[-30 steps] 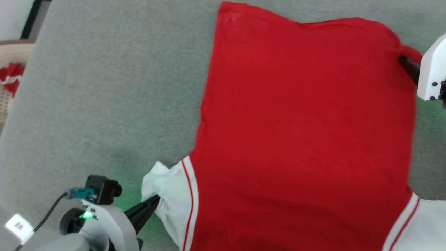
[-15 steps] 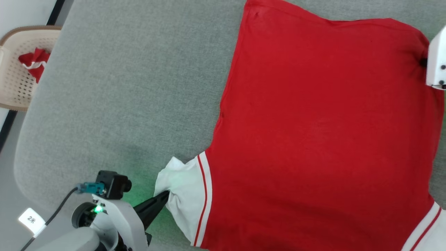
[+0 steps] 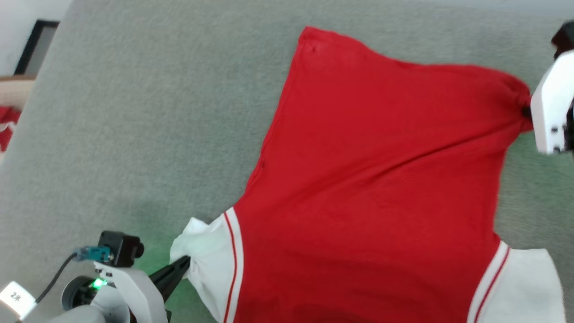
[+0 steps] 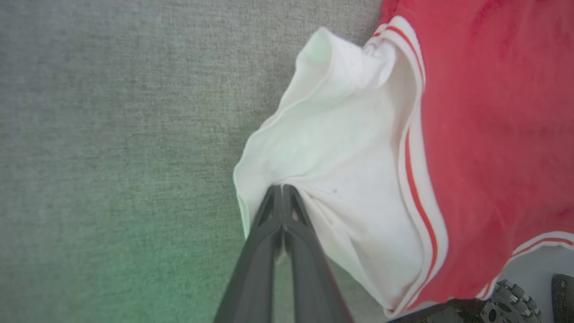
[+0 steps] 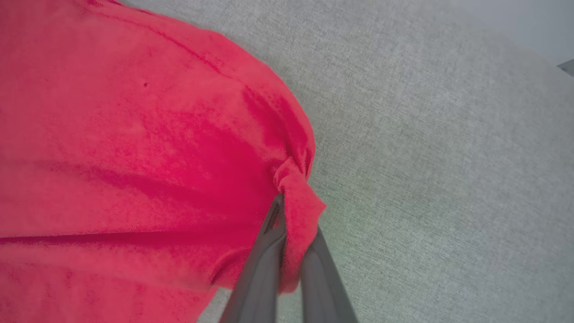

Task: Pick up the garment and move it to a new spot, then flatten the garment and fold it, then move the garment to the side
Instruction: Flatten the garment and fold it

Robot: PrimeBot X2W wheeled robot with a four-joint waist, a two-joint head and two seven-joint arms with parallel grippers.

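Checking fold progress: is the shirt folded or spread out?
Spread out: the shirt lies open across the grey surface, with the left gripper pinching a white sleeve and the right gripper pinching a red corner.

Red garment [image 3: 372, 179], white sleeves, spread, corner bunched

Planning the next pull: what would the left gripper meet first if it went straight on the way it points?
The left gripper, shut on the white sleeve of the garment, would push into more of that bunched sleeve first. What lies past it is unclear.
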